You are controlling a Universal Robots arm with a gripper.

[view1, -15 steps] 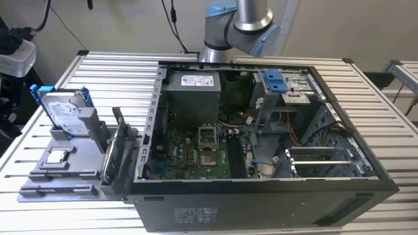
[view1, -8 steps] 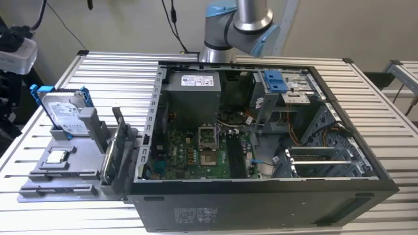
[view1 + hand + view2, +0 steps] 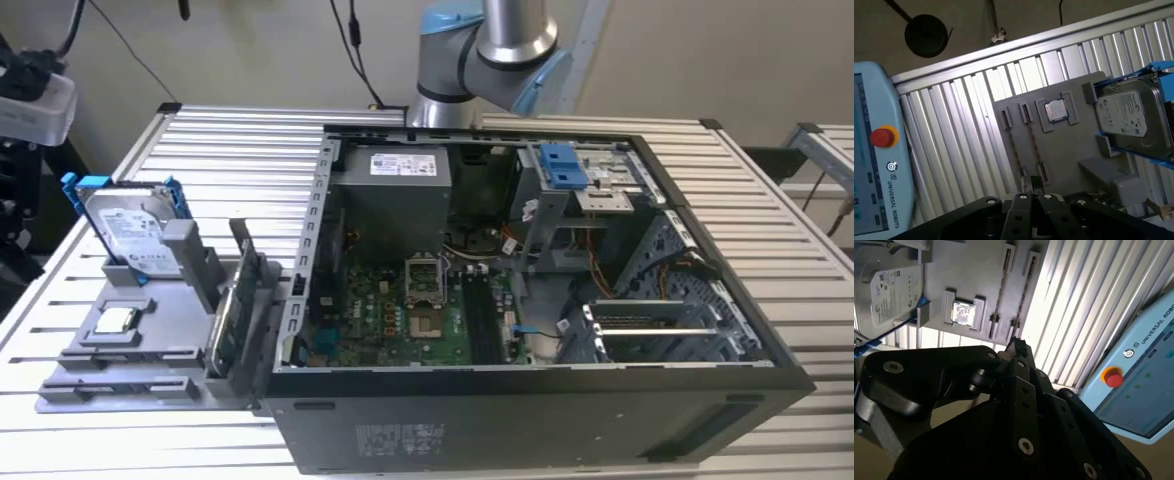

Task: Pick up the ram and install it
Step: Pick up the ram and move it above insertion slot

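Gripper [image 3: 1031, 186] claw looks pressed together, empty, at gray tray [image 3: 1076, 142] edge. Ram [image 3: 1034, 146] sits edge-up in the tray slot beside CPU [image 3: 1056, 110] (likely light, stiff, fragile; pinch flat faces mid-length).

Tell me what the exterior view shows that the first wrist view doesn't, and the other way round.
Exterior view's extras: the open computer case with its motherboard, and the arm behind it. First wrist view's extras: the pale blue control pendant with its red button, and the gripper. Both share the slatted table, the gray holder, the hard drive in its blue bracket and the square processor chip.
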